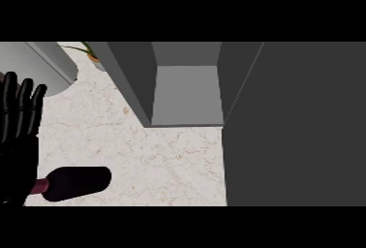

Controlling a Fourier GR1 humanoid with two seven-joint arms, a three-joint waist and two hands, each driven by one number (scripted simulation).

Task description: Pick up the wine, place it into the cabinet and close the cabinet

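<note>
down on the pale marbled counter (164,160), the wine bottle (77,183) lies on its side near the lower left of the head view. its dark, rounded body points to the right and its narrower reddish neck points left, where it meets the black shape at the left edge. whether anything grips the neck there, i cannot tell.

the left hand (18,116) shows along the left edge, black, with its fingers (23,94) straight, pointing up and slightly spread. it is held apart, not curled round anything, and it sits above the bottle in the view, not wrapped over its body. the right hand does not show at all.

the cabinet (186,82) stands open at the top middle: a dark grey box with a lighter grey floor inside and nothing visible in it. the bottle is well apart from it, down and to the left across the counter. a broad dark grey panel (297,126), the cabinet's door by the look of it, fills the whole right side of the view.

at the top left sits a light grey rounded object (43,65), and just beside it a small potted plant (91,55) with green leaves peeks out behind the cabinet's left wall.
</note>
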